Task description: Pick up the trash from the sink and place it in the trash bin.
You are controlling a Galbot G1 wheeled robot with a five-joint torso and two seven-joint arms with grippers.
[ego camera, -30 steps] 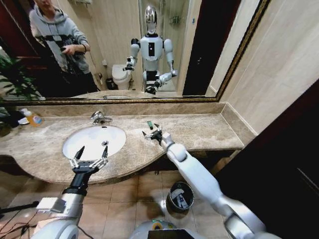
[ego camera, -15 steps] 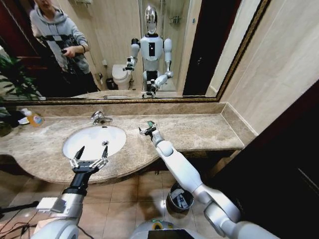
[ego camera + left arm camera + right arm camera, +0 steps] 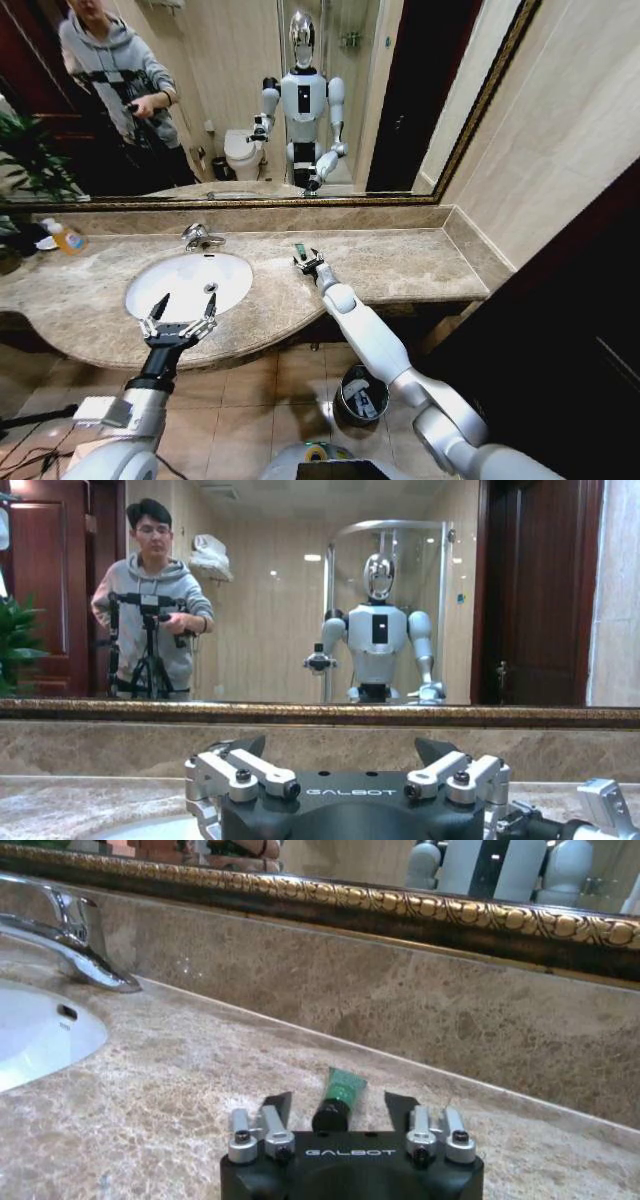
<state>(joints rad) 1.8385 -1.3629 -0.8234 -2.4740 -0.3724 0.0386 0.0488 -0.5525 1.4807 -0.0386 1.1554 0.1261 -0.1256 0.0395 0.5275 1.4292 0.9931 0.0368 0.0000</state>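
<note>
A tiny dark green packet with a black end lies on the marble counter right of the white oval sink. My right gripper is low over the counter just in front of it. In the right wrist view the green packet lies between the open fingers of the right gripper. My left gripper hangs open over the sink's front rim; the left wrist view has this gripper facing the mirror. The dark trash bin stands on the floor under my right arm, with a white scrap inside.
A chrome faucet stands behind the basin, also seen as the faucet beside the right gripper. A bottle of orange liquid stands at the counter's far left. A mirror and a marble backsplash close off the back, and a wall the right.
My right arm has swung its elbow and turned its wrist, and the gripper now points at the green packet from just in front of it. The left arm has not moved.
</note>
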